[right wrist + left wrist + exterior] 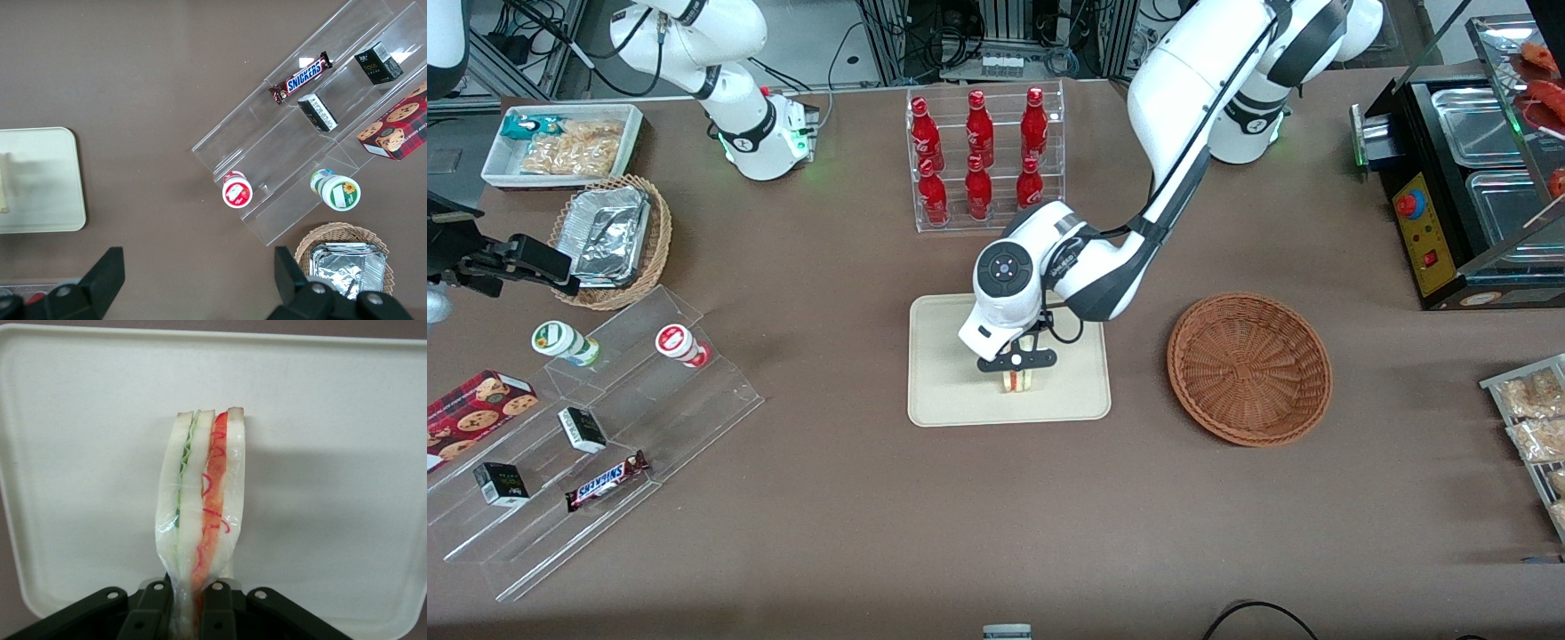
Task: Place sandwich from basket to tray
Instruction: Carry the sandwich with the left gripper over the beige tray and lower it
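Observation:
The sandwich (203, 500), a pale wedge with red, orange and green filling on its edge, is clamped between the fingers of my gripper (190, 613). It hangs over the middle of the beige tray (347, 453), close to the surface; whether it touches I cannot tell. In the front view the gripper (1017, 373) points down over the part of the tray (943, 391) nearer the camera, with the sandwich (1017, 382) showing just below it. The reddish-brown wicker basket (1249, 369) stands beside the tray, toward the working arm's end, with nothing in it.
A clear rack of red bottles (983, 156) stands farther from the camera than the tray. Clear stepped shelves (587, 427) with snacks and a foil-tray wicker basket (614, 240) lie toward the parked arm's end. A black appliance (1467, 178) and bagged snacks (1534, 418) sit toward the working arm's end.

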### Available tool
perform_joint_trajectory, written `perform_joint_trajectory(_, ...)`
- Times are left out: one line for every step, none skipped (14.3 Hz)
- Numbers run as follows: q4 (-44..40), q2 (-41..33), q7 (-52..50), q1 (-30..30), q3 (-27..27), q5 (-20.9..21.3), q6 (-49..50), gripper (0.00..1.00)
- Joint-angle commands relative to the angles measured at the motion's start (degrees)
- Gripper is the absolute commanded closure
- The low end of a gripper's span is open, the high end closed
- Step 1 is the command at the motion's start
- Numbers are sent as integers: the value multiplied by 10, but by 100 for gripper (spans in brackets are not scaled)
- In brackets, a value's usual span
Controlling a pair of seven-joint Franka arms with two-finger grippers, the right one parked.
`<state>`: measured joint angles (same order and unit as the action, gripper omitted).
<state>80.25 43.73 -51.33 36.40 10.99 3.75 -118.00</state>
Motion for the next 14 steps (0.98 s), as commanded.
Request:
perform_joint_trajectory(-21,20,-21,12,-7,18,-9,87)
perform_joint_trajectory(-21,20,-25,12,-7,18,-10,73)
perform_joint_trajectory(-21,18,-29,11,-7,19,-8,36)
perform_joint_trajectory(-20,15,-26,11,-7,20,-8,2)
perform_joint_trajectory(-20,12,-26,10,-8,21,-6,0)
perform_joint_trajectory(-20,7,-27,10,-8,21,-5,0)
perform_joint_trajectory(-22,-2,-27,10,-11,22,1,0)
perform_joint_trajectory(-22,-11,-29,8,-15,22,16,0)
perform_joint_trajectory(-21,-28,-29,7,-17,21,34,0)
perform_joint_trajectory(-19,-42,-30,5,-17,22,45,0)
perform_joint_trajectory(-19,-56,-29,4,-24,21,67,0)
perform_joint_trajectory(-19,-67,-34,5,-26,21,90,0)
perform_joint_trajectory(-18,-77,-44,5,-34,21,105,0)
perform_joint_trajectory(-19,-87,-55,4,-47,21,115,0)
